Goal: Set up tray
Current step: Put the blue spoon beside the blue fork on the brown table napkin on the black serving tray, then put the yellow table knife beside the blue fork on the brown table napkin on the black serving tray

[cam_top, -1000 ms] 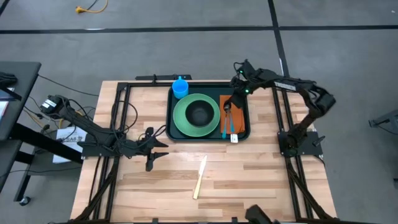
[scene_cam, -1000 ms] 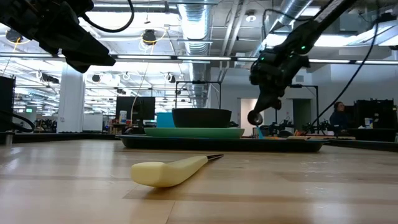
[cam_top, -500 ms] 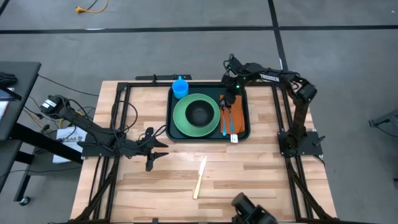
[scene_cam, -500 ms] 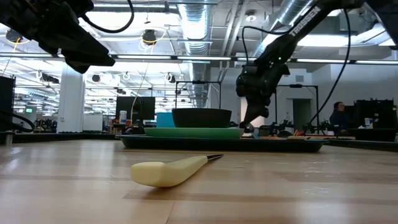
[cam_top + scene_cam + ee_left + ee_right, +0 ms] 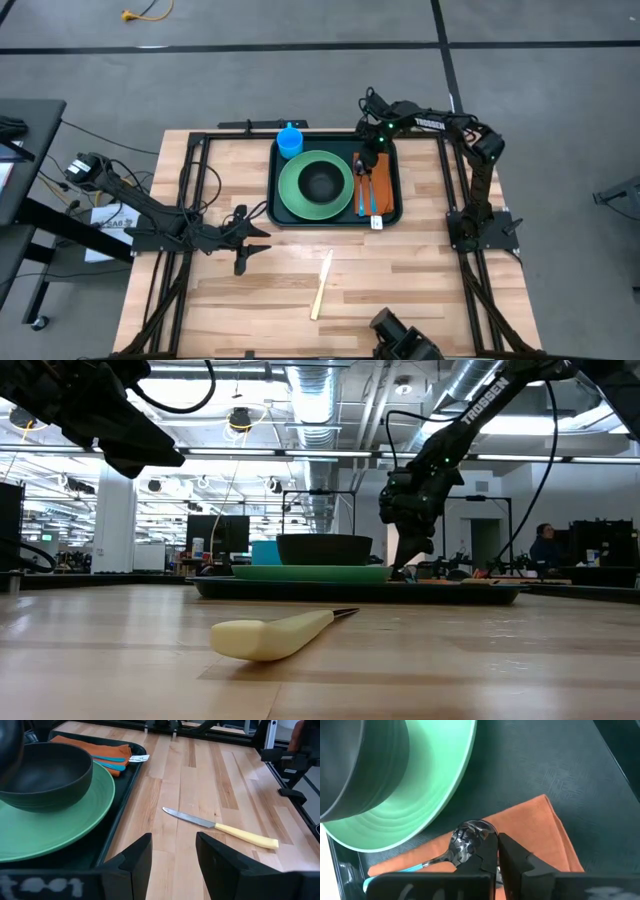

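From above, my right gripper (image 5: 366, 163) is down over the orange napkin (image 5: 381, 190) in the dark green tray (image 5: 336, 219), which sits at the far middle of the table (image 5: 400, 280) with the light-green plate (image 5: 300, 200), the dark bowl (image 5: 320, 182) and a blue cup (image 5: 289, 140) in it. My left gripper (image 5: 240, 262) waits well apart, raised over bare wood, and the yellow-handled knife (image 5: 321, 285) lies outside the tray. If I push sideways here, I judge the napkin could bunch and drag the blue-handled cutlery (image 5: 361, 203) askew.

From table height, my right arm comes down just beside the bowl (image 5: 324, 548); a careless lift could clip its rim and shift the plate.

Through my left wrist camera, my left fingers (image 5: 137, 857) stand partly apart, holding nothing, with the knife (image 5: 220, 825) ahead on the wood. Its thin blade lies flat, so a grab there may slip.

Through my right wrist camera, my fingers (image 5: 482, 852) are closed tight, with a metal spoon bowl (image 5: 467, 839) right at their tips over the napkin (image 5: 540, 835). Whether I grip it I cannot tell; if I do, it may stick and lift when I withdraw.
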Controlling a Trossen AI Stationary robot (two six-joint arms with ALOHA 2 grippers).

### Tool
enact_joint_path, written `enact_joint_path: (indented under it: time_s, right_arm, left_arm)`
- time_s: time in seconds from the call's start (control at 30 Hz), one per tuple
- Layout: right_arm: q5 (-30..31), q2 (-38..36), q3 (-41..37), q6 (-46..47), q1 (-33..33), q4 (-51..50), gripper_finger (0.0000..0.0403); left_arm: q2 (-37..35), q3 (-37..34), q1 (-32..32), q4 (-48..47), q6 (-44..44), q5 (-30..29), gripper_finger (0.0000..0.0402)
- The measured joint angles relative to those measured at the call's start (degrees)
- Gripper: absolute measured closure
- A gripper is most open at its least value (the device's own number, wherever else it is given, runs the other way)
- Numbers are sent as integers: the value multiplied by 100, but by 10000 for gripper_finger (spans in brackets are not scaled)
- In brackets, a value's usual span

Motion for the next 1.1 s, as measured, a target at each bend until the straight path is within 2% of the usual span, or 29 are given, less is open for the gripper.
enact_joint_path:
  time_s: [0.27, 0.53, 0.9, 1.1]
  right_arm:
    - [6, 0, 0, 20, 0, 93, 403]
    - [297, 0, 0, 170, 27, 113, 400]
    - [300, -2, 0, 170, 102, 163, 352]
    - [299, -2, -2, 143, 101, 161, 347]
  left_arm:
    - [-1, 0, 0, 0, -2, -2, 259]
    - [1, 0, 0, 0, -3, -4, 259]
    - [1, 0, 0, -2, -3, -7, 259]
    - [0, 0, -2, -2, -3, -7, 259]
